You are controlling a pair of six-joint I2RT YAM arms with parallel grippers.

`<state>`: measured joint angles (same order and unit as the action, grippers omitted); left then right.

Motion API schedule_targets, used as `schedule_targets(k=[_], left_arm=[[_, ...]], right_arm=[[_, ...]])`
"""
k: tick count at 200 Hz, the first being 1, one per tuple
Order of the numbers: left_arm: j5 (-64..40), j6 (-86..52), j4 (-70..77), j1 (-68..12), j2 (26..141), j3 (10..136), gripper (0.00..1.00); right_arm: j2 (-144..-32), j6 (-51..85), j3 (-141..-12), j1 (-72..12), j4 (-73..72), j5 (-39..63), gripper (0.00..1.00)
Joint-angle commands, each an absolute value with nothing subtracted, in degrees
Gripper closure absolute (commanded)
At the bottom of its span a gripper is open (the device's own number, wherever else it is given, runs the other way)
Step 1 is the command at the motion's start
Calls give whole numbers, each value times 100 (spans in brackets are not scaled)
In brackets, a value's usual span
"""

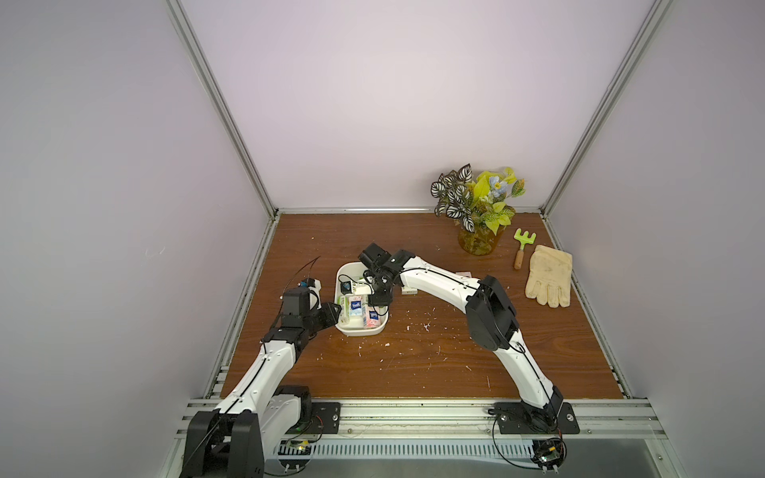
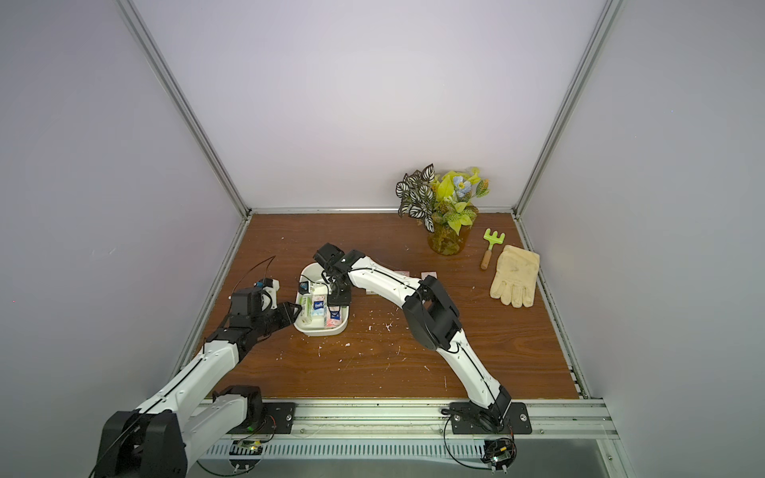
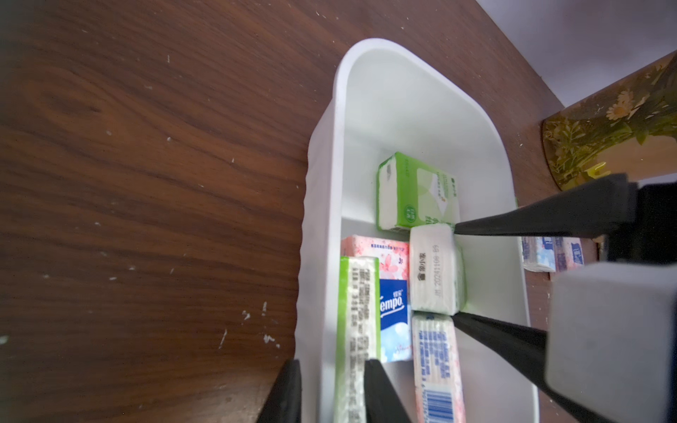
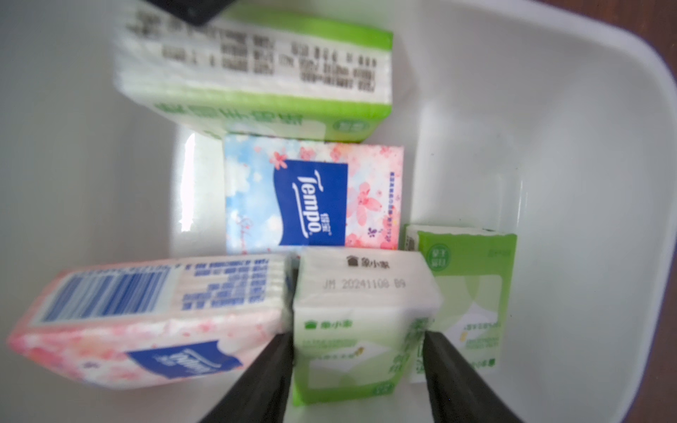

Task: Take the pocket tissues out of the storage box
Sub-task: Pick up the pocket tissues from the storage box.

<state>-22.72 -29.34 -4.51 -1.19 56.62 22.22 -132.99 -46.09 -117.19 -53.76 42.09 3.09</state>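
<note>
Soft, even overhead light fills both top views, leaving only faint shadows on the wooden table (image 1: pixel 414 364). The left wrist view bends the table edge and darkens at one side. In the right wrist view the pink packet (image 4: pixel 146 322) is smeared, the green-and-white packet (image 4: pixel 359 285) beside it reads clearly, and glare marks the storage box (image 4: pixel 549 146) floor.

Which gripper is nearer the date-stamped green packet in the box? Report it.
Right. The right gripper straddles the date-stamped green packet, touching both sides. The left gripper is at the storage box's wall on its own arm's side, apart from that packet.
</note>
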Motion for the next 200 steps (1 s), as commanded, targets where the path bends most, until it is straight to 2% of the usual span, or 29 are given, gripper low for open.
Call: schedule_targets(k=[1, 69, 156, 200], left_arm=[[-2228, -2861, -353, -70, 5712, 2175, 77], [-2241, -2855, -369, -68, 5691, 2184, 82], [-2252, -2856, -387, -69, 5694, 2189, 84], [-2237, -2839, -404, -65, 5695, 2206, 84]], right_arm=[[-13263, -4608, -11588, -5488, 3935, 566, 38], [-13276, -4466, -11205, -5531, 3584, 917, 38], [-13336, -4423, -11214, -5511, 3480, 954, 29], [-13273, -4395, -11286, -5493, 3523, 780, 38]])
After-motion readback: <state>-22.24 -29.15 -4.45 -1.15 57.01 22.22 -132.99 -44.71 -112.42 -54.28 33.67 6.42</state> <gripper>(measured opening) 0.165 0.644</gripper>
